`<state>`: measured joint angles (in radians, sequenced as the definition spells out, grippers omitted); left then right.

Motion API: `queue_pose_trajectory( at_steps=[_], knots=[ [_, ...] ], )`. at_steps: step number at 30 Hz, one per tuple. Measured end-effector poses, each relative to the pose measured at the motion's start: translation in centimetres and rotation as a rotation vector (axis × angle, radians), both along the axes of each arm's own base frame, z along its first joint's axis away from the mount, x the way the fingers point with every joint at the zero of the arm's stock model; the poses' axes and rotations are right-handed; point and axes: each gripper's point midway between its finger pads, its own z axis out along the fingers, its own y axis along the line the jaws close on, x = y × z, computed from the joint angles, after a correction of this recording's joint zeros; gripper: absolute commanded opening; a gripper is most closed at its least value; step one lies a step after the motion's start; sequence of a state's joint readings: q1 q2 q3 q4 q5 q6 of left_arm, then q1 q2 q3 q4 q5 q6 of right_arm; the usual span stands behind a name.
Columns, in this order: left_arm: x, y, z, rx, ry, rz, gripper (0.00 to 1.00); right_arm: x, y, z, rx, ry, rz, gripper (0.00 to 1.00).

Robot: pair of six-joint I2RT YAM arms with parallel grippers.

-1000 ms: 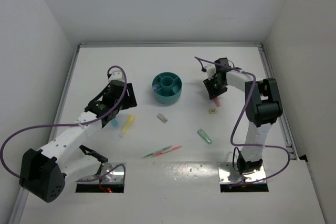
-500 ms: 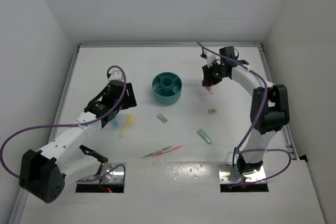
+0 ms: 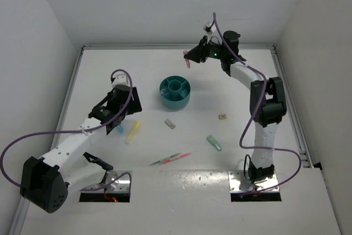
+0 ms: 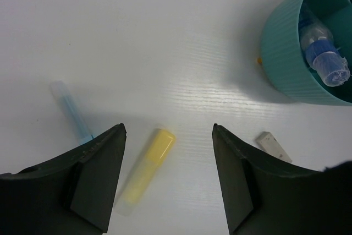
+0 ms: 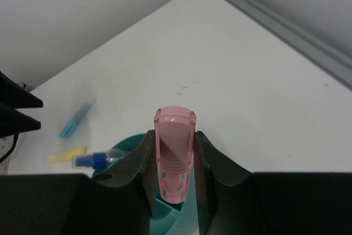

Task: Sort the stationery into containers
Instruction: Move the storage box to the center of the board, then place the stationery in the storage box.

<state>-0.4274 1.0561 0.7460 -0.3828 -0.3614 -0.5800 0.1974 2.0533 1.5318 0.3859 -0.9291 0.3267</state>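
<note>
Quick count: one teal bowl [image 3: 175, 92] on the counter [image 3: 126, 70], round, ribbed outside, with a centre cup and a divided ring around it. Already got one blue-capped stick [image 4: 324, 64] lying in a ring compartment.

Outside the bowl: four short markers, two beige erasers, two thin pens.
- Left of the bowl and nearer the arm bases: a blue marker [image 3: 119, 128] and a yellow marker [image 3: 132, 131], side by side.
- Just on the bowl's near side: the first eraser [image 3: 170, 124].
- Off to the bowl's right: the second eraser [image 3: 222, 116].
- Slightly left of that eraser and nearer the bases: a green marker [image 3: 214, 143].
- Well to the bowl's near side: a green pen [image 3: 162, 161] and a pink pen [image 3: 180, 156], lying almost in one line.

As for the pink marker [image 5: 174, 158]: translucent pink, ribbed near the middle, rounded end. Up off the counter on the bowl's far side, clamped between the fingers of the right end effector [image 5: 174, 152].

Right arm [image 3: 264, 103] stretched far forward, forearm swung left toward the bowl's far side. Left arm [image 3: 71, 147] lying low and long, left of the bowl. Left end effector [image 4: 168, 129] spread apart, gripping nothing, hanging over the yellow marker.
</note>
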Motion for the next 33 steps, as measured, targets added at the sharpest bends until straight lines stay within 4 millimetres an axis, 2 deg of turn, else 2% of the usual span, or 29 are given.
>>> queue_pose_trajectory(
  at_steps=[6,8,11,15,18,26,28,31,32,33],
  knots=[
    [0.1,0.4,0.0,0.013,-0.005,0.018,0.69,0.3,3.3,-4.9,0.043,0.098,0.07,0.01],
    [0.1,0.5,0.0,0.016,-0.005,0.021,0.69,-0.1,4.0,-5.5,0.051,0.112,0.094,0.0],
    [0.1,0.5,-0.1,0.019,-0.002,0.024,0.69,-0.5,4.9,-5.2,0.066,0.106,0.122,0.0],
    [0.2,0.5,-0.3,0.023,0.006,0.023,0.69,-1.0,5.6,-4.5,0.081,0.087,0.149,0.0],
    [0.1,0.5,-0.4,0.024,0.009,0.023,0.69,-1.0,5.8,-4.9,0.081,0.089,0.152,0.0],
    [0.1,0.6,-0.4,0.025,0.011,0.023,0.69,-0.4,5.9,-9.7,0.051,0.18,0.143,0.03],
    [0.1,0.6,-0.5,0.025,0.011,0.023,0.69,-0.5,5.9,-10.3,0.045,0.19,0.144,0.06],
    [0.1,0.7,-0.4,0.029,0.01,0.032,0.73,-0.5,5.9,-10.4,0.037,0.186,0.145,0.2],
    [0.1,0.9,-0.4,0.032,0.009,0.044,0.79,-0.5,5.9,-10.5,0.034,0.184,0.145,0.25],
    [0.1,1.1,-0.4,0.037,0.008,0.058,0.81,-0.5,5.9,-10.5,0.033,0.184,0.146,0.34]
  ],
)
